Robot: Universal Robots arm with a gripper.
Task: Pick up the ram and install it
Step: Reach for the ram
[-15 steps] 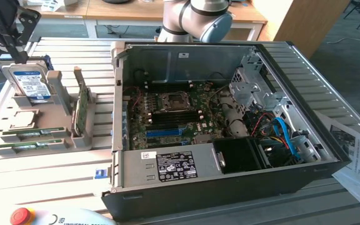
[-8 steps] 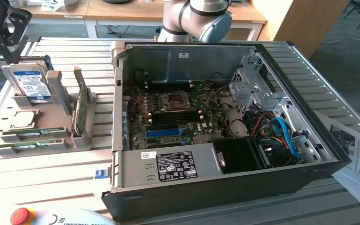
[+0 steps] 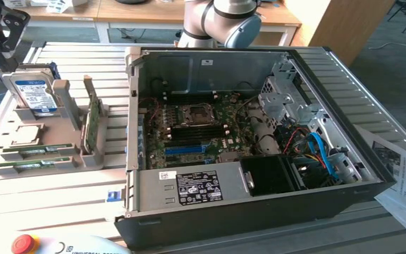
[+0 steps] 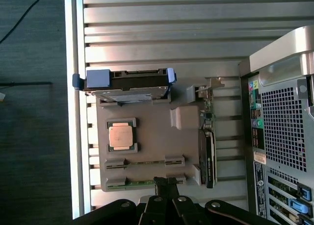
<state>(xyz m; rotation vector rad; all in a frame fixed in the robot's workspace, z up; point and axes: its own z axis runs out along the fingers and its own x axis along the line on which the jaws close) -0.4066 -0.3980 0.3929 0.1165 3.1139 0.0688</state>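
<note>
Exterior view: a slatted aluminium table [image 3: 62,201] stands in an office with wooden desks behind it and carries an open black steel PC case [image 3: 259,225]. A pendant [image 3: 83,247] at the front edge reads "UNIVERSAL ROBOT", cut off by the frame. On the exterior view's left, a grey plastic holder [image 3: 90,159] keeps the ram [image 3: 34,165], thin and green, on edge.

Wrist view: the gripper [image 4: 166,182] has its fingers pressed together and holds nothing. It hangs well above the holder, which also keeps a square, metal-lidded CPU [image 4: 121,135].

The table [image 3: 62,196] is satin metal. The parts holder [image 3: 65,106] is matt grey plastic; the computer case [image 3: 210,74], dull sheet metal.
</note>
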